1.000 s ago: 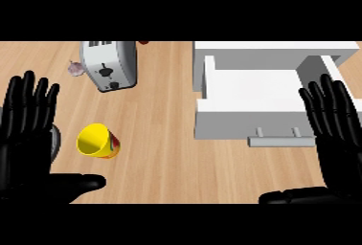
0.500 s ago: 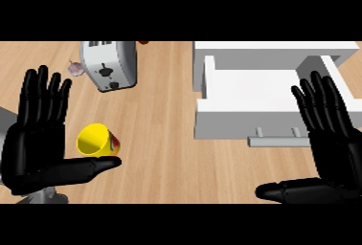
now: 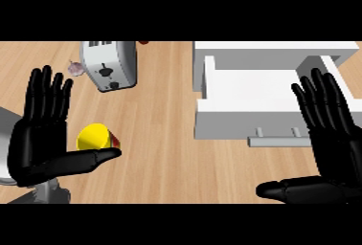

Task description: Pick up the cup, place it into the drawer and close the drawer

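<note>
So the yellow cup [image 3: 97,137] is standing upright on the wooden counter [image 3: 159,119], right by the left robot hand [image 3: 42,131], whose thumb tip overlaps it. That hand's fingers are straight, grasping nothing. The right robot hand [image 3: 332,136] is likewise spread flat, over the open white drawer [image 3: 258,98]. A toaster [image 3: 108,64] sits farther back.

The cup's [image 3: 97,137] lower edge is hidden by the left hand's [image 3: 44,139] thumb; the drawer's [image 3: 263,103] right side is covered by the right hand [image 3: 332,143].
</note>
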You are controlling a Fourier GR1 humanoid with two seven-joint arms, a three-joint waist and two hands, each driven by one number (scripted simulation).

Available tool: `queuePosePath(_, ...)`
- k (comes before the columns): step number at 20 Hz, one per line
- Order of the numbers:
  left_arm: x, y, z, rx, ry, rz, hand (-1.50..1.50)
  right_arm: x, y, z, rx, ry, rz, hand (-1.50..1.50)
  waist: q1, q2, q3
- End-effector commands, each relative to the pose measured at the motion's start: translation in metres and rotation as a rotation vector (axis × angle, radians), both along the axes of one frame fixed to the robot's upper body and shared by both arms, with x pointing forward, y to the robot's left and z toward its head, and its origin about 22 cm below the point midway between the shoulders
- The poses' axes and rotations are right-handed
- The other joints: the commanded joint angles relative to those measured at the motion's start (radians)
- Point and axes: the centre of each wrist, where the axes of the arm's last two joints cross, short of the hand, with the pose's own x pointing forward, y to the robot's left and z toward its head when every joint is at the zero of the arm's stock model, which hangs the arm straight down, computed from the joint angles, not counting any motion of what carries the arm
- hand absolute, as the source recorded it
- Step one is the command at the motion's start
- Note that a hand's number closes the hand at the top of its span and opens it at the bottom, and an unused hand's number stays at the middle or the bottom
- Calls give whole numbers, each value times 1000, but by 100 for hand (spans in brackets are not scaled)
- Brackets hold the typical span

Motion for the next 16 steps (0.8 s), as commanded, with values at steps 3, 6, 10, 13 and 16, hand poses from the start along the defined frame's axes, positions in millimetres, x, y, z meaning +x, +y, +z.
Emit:
queuePosePath(3,-2,0,-9,17,24,28,-150,10,-8,9,-11,-17,-11,-150,1,0,0)
queuePosePath(6,7,13,-14,-1,61,36,-150,-6,-10,15,7,-11,-14,-150,-1,0,0)
queuePosePath(10,-28,23,-47,-2,117,65,-150,1,3,4,-9,-1,-26,-150,3,0,0)
queuePosePath(13,-28,19,-59,1,126,89,-150,-4,-2,18,-2,-22,-13,-150,1,0,0)
queuePosePath(16,-19,35,-62,4,150,99,-150,18,-1,17,0,-12,-10,-150,3,1,0)
